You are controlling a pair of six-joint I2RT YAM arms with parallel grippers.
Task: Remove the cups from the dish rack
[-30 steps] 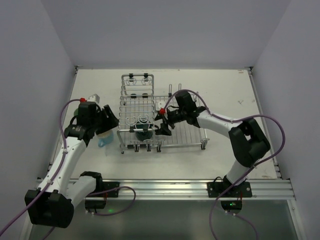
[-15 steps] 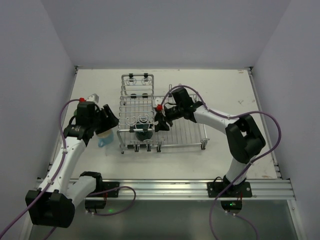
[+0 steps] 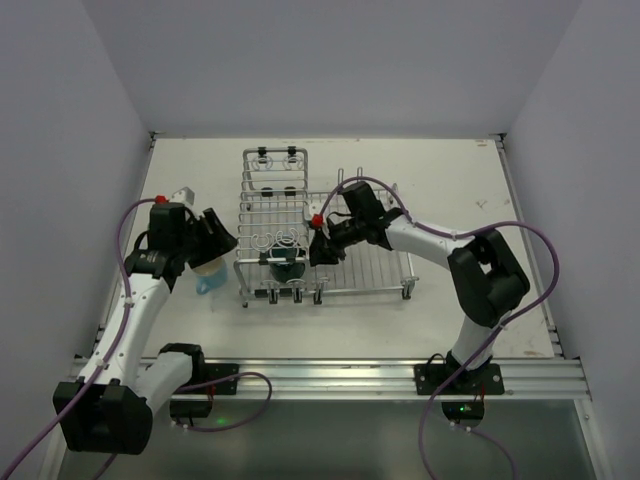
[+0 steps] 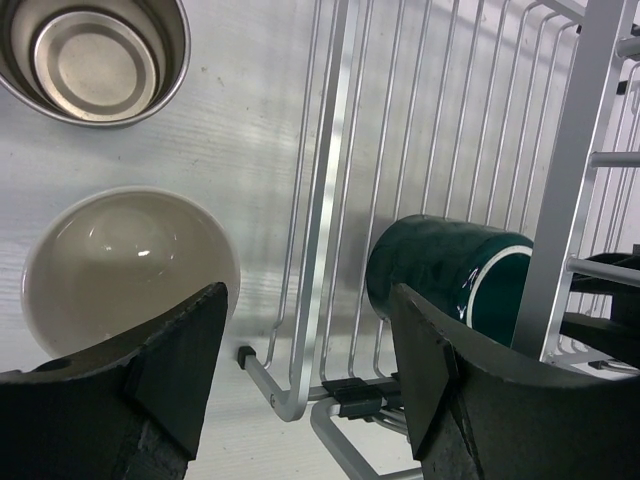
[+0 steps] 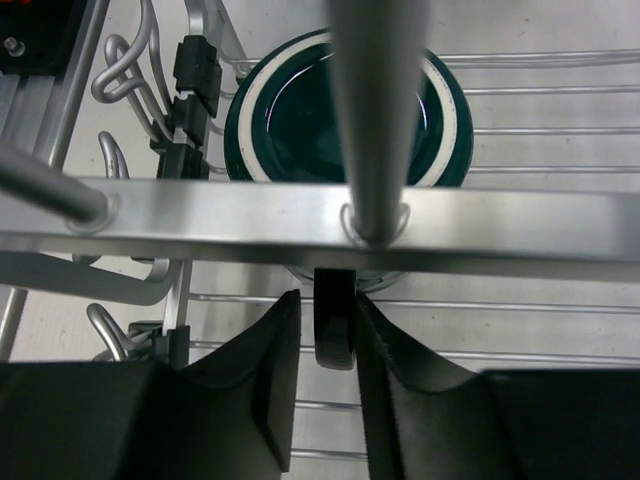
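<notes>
Right hand (image 5: 328, 318): fingers narrow, closely straddling the handle of the dark teal cup (image 5: 290, 130), which stands upside down in the dish rack (image 3: 375, 265). Firm grip: cannot tell. Left hand (image 4: 308, 312): wide, holding nothing, over the counter (image 3: 450, 180) beside the rack.

Overhead camera looks down; close wrist cameras share teal cup (image 4: 440, 275) (image 5: 290, 130).

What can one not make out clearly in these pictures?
- Top view: the light-blue mug is partly hidden under the left gripper.
- Right wrist view: the dish rack's bars cover part of the dark teal cup; whether the right gripper's jaws touch its handle is too close to tell.
- Left wrist view: the metal cup is cut off by the top edge.
</notes>
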